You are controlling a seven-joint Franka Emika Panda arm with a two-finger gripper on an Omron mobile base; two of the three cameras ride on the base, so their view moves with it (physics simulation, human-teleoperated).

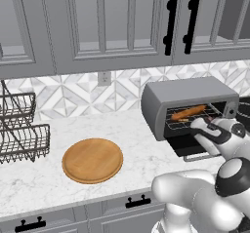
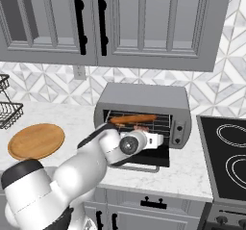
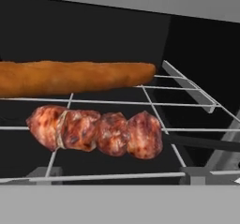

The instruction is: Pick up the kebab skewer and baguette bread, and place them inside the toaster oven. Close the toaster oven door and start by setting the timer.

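While the orange-brown baguette loaf (image 3: 75, 78) and reddish-brown meat skewer (image 3: 96, 131) lie on the grey toaster oven (image 2: 144, 99) rack, the tool stands wide, empty.

No readable text anywhere

No lettering, brand, number or sign can be made out on the toaster oven (image 2: 144, 99), its knob panel at 3 o'clock, or the cabinets (image 1: 97, 22)

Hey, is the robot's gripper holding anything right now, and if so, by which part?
Nothing is held. The reddish-brown meat skewer and the long orange-brown baguette both lie free on the wire rack inside the grey toaster oven.
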